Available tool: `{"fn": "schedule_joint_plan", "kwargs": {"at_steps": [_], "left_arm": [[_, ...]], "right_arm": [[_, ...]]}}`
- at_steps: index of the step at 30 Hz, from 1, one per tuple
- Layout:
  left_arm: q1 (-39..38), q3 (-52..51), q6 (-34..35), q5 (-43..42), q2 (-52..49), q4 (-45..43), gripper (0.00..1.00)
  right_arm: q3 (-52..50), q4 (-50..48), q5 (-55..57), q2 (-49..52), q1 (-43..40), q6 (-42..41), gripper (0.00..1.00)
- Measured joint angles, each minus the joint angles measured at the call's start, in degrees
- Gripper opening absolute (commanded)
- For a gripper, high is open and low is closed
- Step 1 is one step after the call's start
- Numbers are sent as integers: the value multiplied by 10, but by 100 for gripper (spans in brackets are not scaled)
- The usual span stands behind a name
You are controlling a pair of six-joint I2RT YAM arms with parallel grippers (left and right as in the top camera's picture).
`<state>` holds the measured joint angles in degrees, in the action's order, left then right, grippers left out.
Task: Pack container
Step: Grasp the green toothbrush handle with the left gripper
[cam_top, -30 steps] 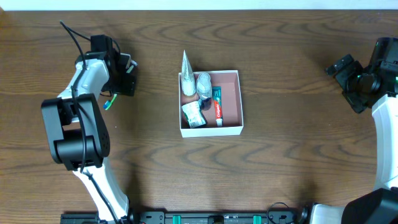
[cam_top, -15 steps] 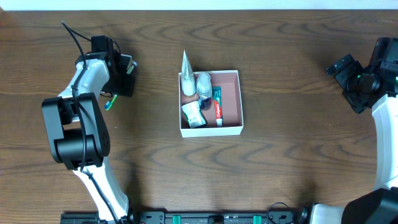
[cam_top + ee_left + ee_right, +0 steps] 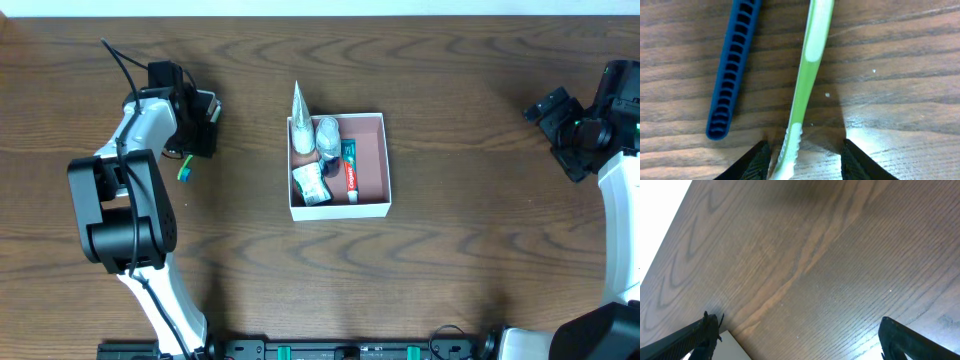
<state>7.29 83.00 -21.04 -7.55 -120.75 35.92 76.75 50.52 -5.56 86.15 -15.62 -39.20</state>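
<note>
blue comb just beside the green toothbrush at the left gripper

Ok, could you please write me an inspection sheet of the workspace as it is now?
Surface: wooden table, dark grain, no spills seen.
Job's things: container at the centre, holding a toothpaste tube and white wrapped items; a pointed packet sticks out over its far wall. A green toothbrush and a blue slotted piece, perhaps a comb, lie side by side on the table, outside it.
Clutter: nothing seen.
Grippers: left gripper open, its fingers either side of the toothbrush's end; right gripper open over wood, holding nothing.
Cables: black cable loops above the left arm.
Surroundings: pale strip beyond the table's far edge.
</note>
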Motion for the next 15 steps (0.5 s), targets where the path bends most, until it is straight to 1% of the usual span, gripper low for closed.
{"fn": "schedule_joint_plan", "kwargs": {"at_steps": [2, 3, 6, 7, 11, 15], "left_arm": [[0, 0, 0, 0, 0, -1, 45], [0, 0, 0, 1, 0, -1, 39], [0, 0, 2, 1, -1, -6, 13], [1, 0, 2, 1, -2, -6, 7], [1, 1, 2, 0, -2, -5, 6], [0, 9, 9, 0, -3, 18, 6]], "right_arm": [[0, 0, 0, 0, 0, 0, 99], [0, 0, 0, 0, 0, 0, 99], [0, 0, 0, 0, 0, 0, 99], [0, 0, 0, 0, 0, 0, 99], [0, 0, 0, 0, 0, 0, 99], [0, 0, 0, 0, 0, 0, 99]]}}
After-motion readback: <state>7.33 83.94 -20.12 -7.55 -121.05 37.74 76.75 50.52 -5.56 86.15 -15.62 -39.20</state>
